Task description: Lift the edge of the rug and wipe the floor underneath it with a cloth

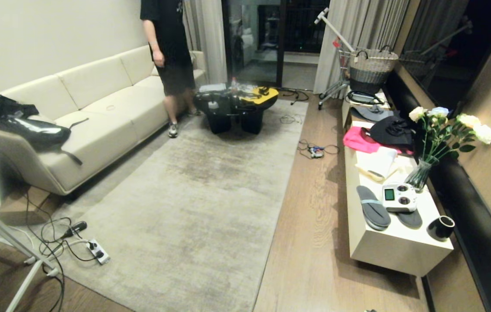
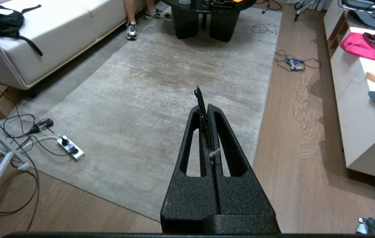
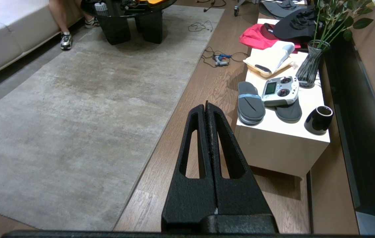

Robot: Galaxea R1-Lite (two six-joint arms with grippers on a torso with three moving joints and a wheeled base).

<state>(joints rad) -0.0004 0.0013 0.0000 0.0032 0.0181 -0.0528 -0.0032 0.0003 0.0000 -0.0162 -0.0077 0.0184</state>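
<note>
Starting out is the fair reading: neither arm is at work yet, and the rug lies flat with its edge (image 1: 276,203) undisturbed on the wood floor (image 1: 310,242). Both sets of fingers are pressed together and empty. The left gripper (image 2: 204,99) hangs high over the pale grey-beige rug (image 2: 161,99); a few stray fibres cling between its fingers, but nothing is held. The right gripper (image 3: 206,107) hangs above the bare planks, with the rug's long border running just to its left and a low white bench (image 3: 283,142) to its right.

A small dark fluffy rag with a whitish part lies on the floor at the bottom corner of the left wrist view; this is probably the cloth (image 2: 367,225), close in front of the robot on its right, well apart from both sets of fingers. I judge the next move calls for lowering toward the floor, opening one set of fingers to take the cloth, and bringing the other to the rug's border to pinch and raise it.

A person (image 1: 169,56) stands at the far end beside the sofa (image 1: 98,112).
</note>
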